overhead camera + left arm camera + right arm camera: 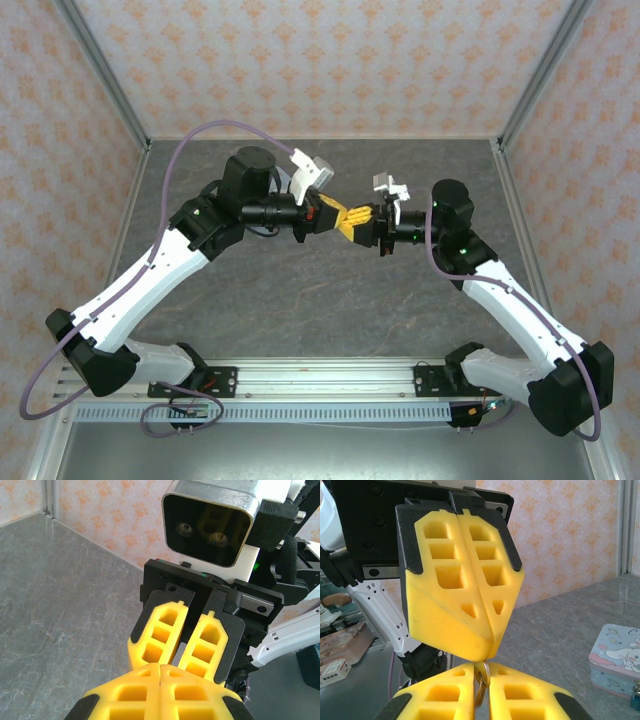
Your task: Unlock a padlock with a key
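The padlock (636, 700) sits just beside the tin (615, 660), not opened yet. High up, well away from the tin, the right gripper (179, 655) is part open around the key (481, 685). The left gripper (484, 652) is squeezed tight at the key's top, maybe gripping it.

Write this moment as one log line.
left gripper: shut | right gripper: part open around thin pale metal key, tip to tip with left | tiny dark teal padlock: beside pale blue cartoon tin
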Controlling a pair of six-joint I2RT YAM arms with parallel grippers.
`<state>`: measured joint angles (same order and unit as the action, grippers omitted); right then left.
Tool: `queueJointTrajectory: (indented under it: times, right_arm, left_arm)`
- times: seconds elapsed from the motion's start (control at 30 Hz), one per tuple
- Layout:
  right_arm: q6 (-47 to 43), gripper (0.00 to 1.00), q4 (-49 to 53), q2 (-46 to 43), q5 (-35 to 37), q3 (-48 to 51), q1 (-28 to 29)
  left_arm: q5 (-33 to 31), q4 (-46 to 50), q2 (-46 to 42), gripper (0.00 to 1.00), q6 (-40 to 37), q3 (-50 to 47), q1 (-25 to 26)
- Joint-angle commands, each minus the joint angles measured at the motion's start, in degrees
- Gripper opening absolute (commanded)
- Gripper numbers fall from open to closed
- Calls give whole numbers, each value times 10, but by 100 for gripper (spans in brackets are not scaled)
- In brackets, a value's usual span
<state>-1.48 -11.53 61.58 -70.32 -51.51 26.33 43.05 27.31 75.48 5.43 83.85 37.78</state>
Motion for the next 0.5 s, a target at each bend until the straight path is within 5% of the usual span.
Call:
queueJointTrajectory:
  times: [0.0,0.27,0.47]
  right_arm:
    - [-14,15,-14,-19,-11,-23,5]
    - [-19,16,-2,-23,-13,-25,4]
    - [-25,3,6,-23,-14,-26,5]
  left_arm:
    - [-11,18,-11,0,-18,9,-1]
    - [-14,22,-8,0,-19,9,-1]
    - [-16,24,-7,0,-20,9,-1]
